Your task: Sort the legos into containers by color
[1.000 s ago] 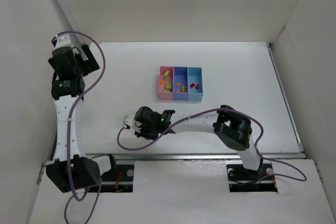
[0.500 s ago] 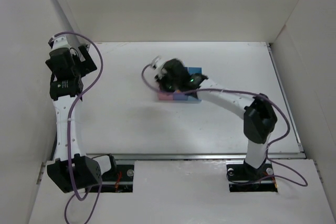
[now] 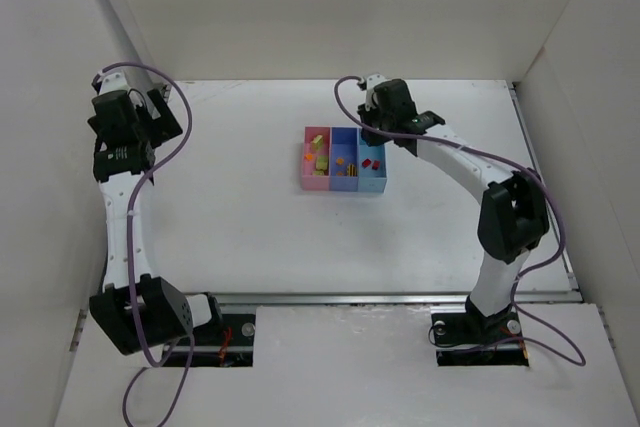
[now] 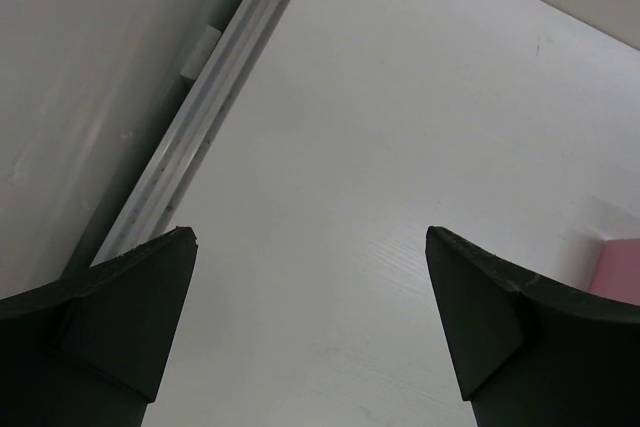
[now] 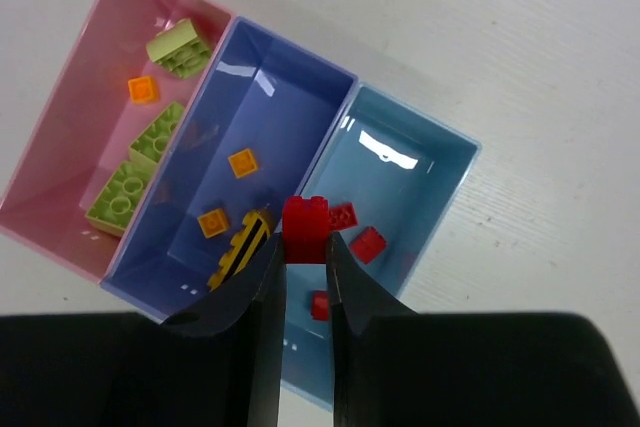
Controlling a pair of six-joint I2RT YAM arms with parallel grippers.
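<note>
White table, right pincer clasping red lego, underside hidden, probably over tray

Robot lab: white-walled test encl.

In the tray on the white bench, the pink bin holds green bricks and one orange brick. The blue-violet bin holds two orange bricks and a yellow brick with black stripes. The light blue bin holds red bricks. The black right pincer pinches a red brick.
</note>
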